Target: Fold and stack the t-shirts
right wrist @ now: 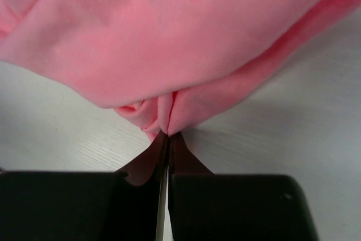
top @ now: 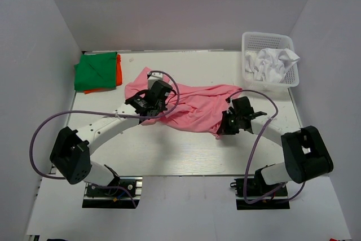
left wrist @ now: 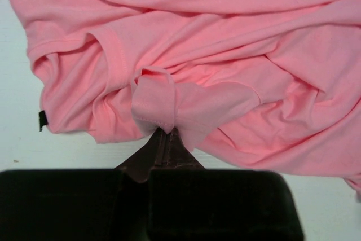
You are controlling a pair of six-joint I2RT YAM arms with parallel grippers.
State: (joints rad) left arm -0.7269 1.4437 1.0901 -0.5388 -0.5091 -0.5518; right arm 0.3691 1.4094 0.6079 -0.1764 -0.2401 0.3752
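Observation:
A crumpled salmon pink t-shirt [top: 192, 105] lies spread across the middle of the table. My left gripper [top: 151, 111] is shut on a fold of the pink t-shirt [left wrist: 186, 55] at its left near edge, the cloth pinched at the fingertips [left wrist: 167, 134]. At the shirt's right near corner my right gripper [top: 224, 128] is shut on a bunched hem of the same pink t-shirt [right wrist: 169, 43]. A folded bright green t-shirt [top: 97, 70] rests on an orange one [top: 119, 71] at the back left. A crumpled white t-shirt [top: 273, 63] sits in the basket.
The white plastic lattice basket [top: 255, 40] stands at the back right corner. Grey walls close the table at the back and both sides. Purple cables [top: 256, 139] loop off both arms above the near part of the table.

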